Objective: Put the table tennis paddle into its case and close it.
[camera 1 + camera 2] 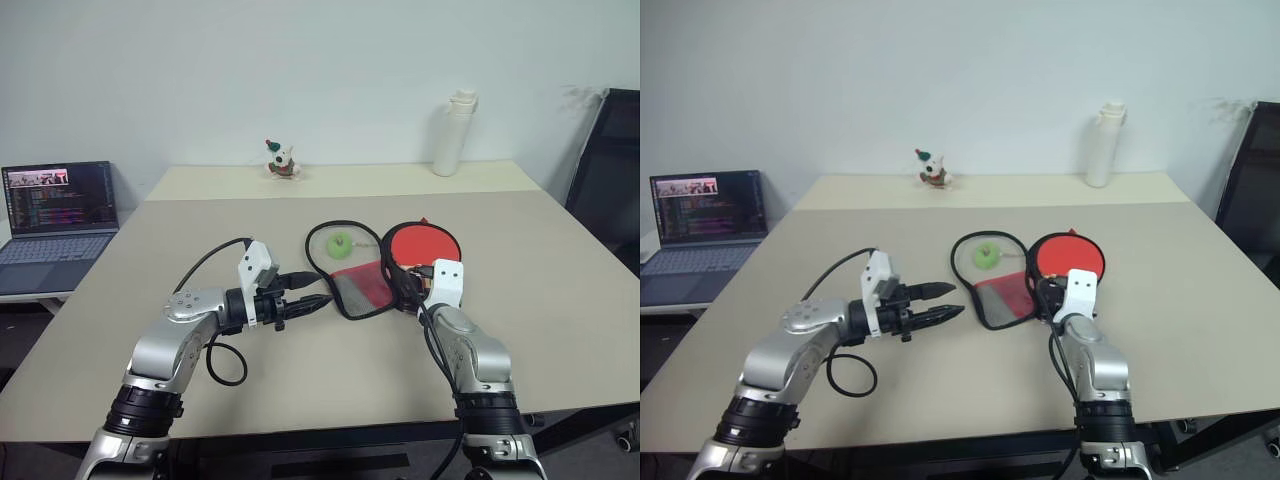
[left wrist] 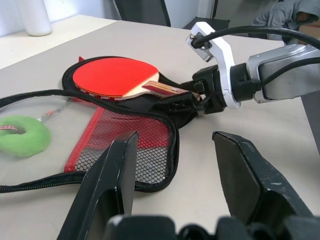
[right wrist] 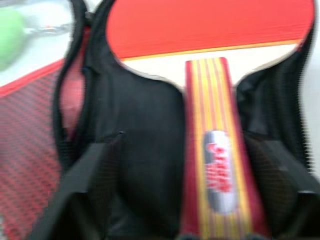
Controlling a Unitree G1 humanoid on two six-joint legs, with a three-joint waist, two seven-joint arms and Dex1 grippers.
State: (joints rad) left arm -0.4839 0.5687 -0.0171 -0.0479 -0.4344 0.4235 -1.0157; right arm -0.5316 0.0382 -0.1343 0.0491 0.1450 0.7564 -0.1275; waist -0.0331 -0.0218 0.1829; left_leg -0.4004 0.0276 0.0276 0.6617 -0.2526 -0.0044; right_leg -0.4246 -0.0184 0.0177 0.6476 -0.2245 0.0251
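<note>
Nearest on the beige tabletop [image 1: 560,330], the two arms reach forward. On the left, the left pincer [image 1: 318,288] hovers well above the surface, pointing right toward the case [image 1: 362,292], its two black fingers apart with nothing between them. On the right, the right pincer [image 1: 408,290] sits at the near end of the case's black half; the right wrist view shows its fingers spread wide on either side of the paddle's striped handle, not pressing on it.

Just beyond the pincers, the case lies unzipped and folded open. Its red mesh flap spreads to the left, and a green ring-shaped zipper pull [image 1: 340,242] rests inside the loop of the loose zipper edge. The table tennis paddle [image 1: 424,244] lies flat on the black half to the right, red face up, handle pointing toward the right pincer.

Farther back, a small toy figure [image 1: 282,160] stands near the far edge, and a white bottle [image 1: 454,134] stands upright to its right. At the far left, an open laptop [image 1: 58,215] rests on a lower surface beside the tabletop.
</note>
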